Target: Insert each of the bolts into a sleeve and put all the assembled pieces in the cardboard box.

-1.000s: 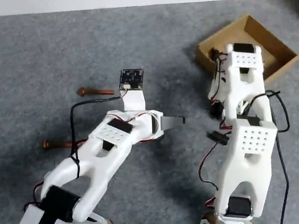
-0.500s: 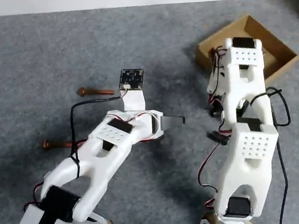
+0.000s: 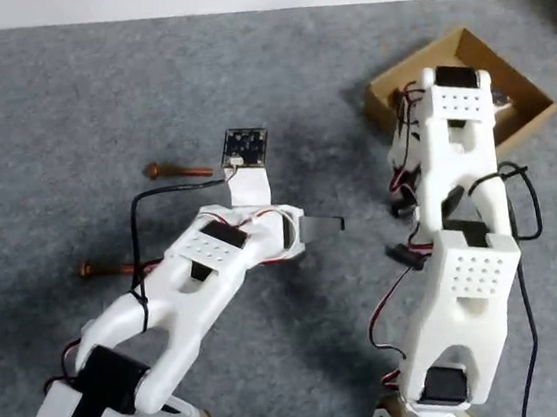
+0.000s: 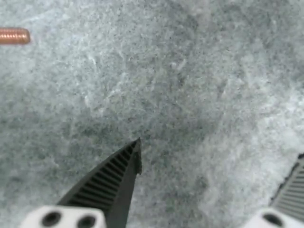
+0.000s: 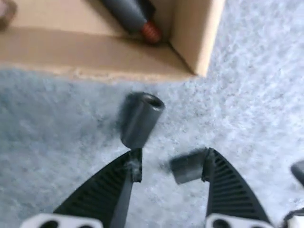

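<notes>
Nearest the arm bases, the left tool [image 4: 220, 154] hangs low over the grey felt of the table [image 3: 65, 102] with its fingers spread wide apart and nothing between them. In its wrist view the threaded end of a copper bolt [image 4: 13, 35] lies well off to one side. From the high view two loose bolts lie on the felt on the outer side of that arm, one [image 3: 114, 268] near its forearm and the other [image 3: 179, 168] farther out, both flat and without sleeves. Farther across, the right arm is stretched out toward the cardboard box [image 3: 522, 90]. The right tool [image 5: 172, 153] is also apart, and a short dark sleeve [image 5: 186, 169] lies between its fingers, apparently against the inner face of one. A longer dark sleeve [image 5: 140, 119] lies on the felt just past the fingertips, close to the box's outer wall but not inside it. Beyond that wall, inside the box, rests an assembled piece [image 5: 127, 11], a dark sleeve with a copper thread poking out of its end, and another copper end shows to its left. So two pieces seem delivered, and the step in hand looks like fetching a sleeve for the next bolt. The next move calls for the right tool to clamp on the short sleeve without nudging the longer one, and for the left tool to shift sideways to a bolt, since it is over bare felt.
</notes>
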